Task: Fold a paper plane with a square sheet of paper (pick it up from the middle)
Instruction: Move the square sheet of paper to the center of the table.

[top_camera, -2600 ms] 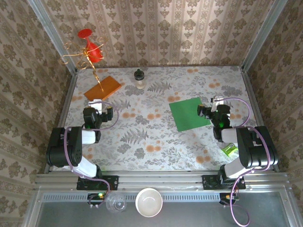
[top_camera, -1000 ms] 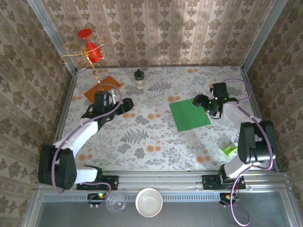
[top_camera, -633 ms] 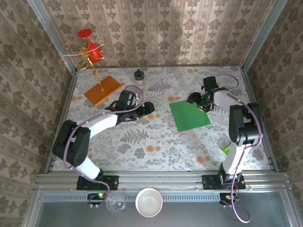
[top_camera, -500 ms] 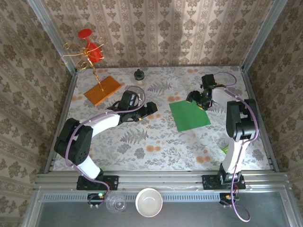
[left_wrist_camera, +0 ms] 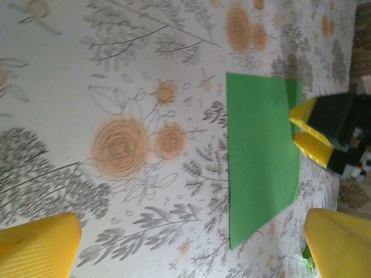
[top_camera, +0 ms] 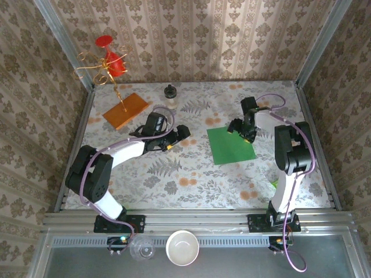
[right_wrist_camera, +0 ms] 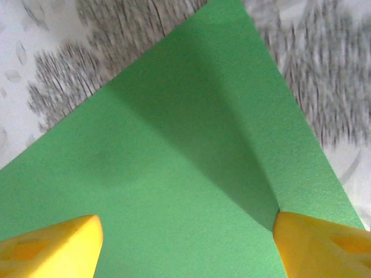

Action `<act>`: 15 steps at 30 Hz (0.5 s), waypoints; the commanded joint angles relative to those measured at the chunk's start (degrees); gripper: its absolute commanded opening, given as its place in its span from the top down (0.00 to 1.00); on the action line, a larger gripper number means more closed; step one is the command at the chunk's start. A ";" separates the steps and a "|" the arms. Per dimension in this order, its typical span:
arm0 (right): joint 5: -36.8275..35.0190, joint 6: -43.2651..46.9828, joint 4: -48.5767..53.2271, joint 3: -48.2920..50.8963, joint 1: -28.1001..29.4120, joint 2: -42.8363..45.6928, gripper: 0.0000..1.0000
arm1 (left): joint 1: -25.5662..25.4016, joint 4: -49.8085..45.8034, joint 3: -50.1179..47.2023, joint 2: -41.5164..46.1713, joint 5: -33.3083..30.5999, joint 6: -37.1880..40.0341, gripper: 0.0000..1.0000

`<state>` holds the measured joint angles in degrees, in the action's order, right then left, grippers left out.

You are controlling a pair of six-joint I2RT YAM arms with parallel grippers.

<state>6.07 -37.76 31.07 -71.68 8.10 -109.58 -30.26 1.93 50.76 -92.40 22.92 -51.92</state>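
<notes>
My right pincer (right_wrist_camera: pixel 185 243) hangs spread over the far corner of the flat, bright green square paper sheet (top_camera: pixel 232 146), left pincer (left_wrist_camera: pixel 188 246) spread nearby; next, I judge, slide it flat toward the middle of the table.

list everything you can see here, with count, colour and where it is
sheet of paper: one, bright green, flat on the table, right of centre
board: one, orange-brown, far left of the table
wire stand: one, gold with red parts, far left corner
bottle: one, pale with dark cap, far edge, middle
small object: one, lime green, near right, partly hidden by the right arm
bowl: one, white, on the ledge in front of the table
cup: one, clear, left of the bowl
table: one, floral cover
left gripper: one, yellow fingers, open, left of the paper
right gripper: one, yellow fingers, open, over the paper's far corner
</notes>
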 commanded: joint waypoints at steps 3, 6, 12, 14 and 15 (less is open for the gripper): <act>-1.31 -17.70 -3.56 10.08 6.55 5.70 0.20 | 0.73 -1.35 -2.22 3.56 -0.11 -1.56 0.01; -2.11 -26.70 -7.24 12.71 12.66 6.79 0.19 | 0.64 -2.42 -3.24 4.64 -0.50 -2.11 0.04; -1.49 -36.93 -11.24 11.32 22.14 5.34 0.22 | -1.18 -5.50 -5.05 7.58 -1.91 -2.92 0.16; -1.89 -33.79 -10.15 9.61 23.76 6.83 0.24 | -2.35 -6.18 -5.32 7.94 -2.00 -3.33 0.20; -3.16 -31.50 -9.75 9.46 24.34 8.40 0.25 | -2.95 -6.56 -5.32 7.80 -2.08 -3.72 0.23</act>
<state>3.66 -67.99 20.08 -61.06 31.46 -102.37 -31.73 -1.80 46.35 -85.97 21.56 -54.61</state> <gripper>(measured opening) 0.756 0.780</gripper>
